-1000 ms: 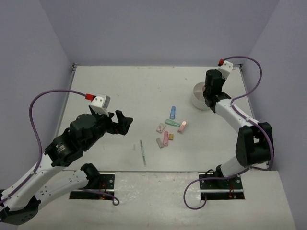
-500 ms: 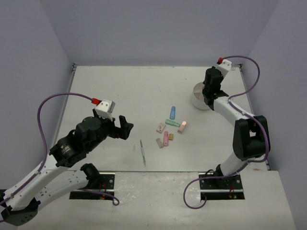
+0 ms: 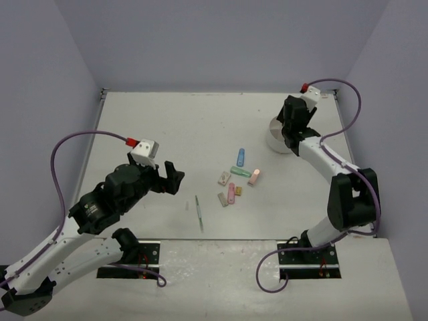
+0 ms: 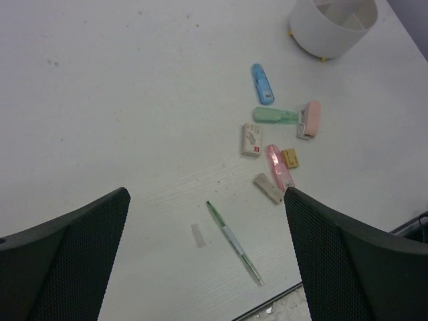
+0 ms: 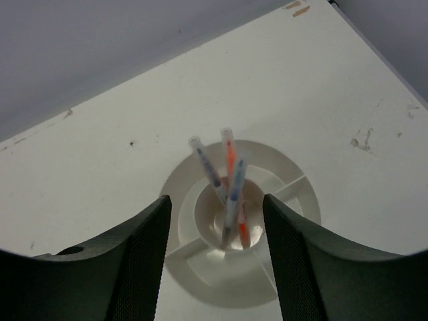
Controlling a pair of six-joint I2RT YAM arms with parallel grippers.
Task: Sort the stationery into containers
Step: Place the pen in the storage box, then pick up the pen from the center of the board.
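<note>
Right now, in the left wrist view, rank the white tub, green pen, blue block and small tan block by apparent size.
1. white tub, cropped at top
2. green pen, thin, nearest camera
3. blue block
4. small tan block

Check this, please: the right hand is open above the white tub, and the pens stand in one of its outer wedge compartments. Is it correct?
Not quite. The right hand is open above the white tub, but the pens stand in its centre cup, not in an outer wedge compartment. The right wrist view shows this.
</note>
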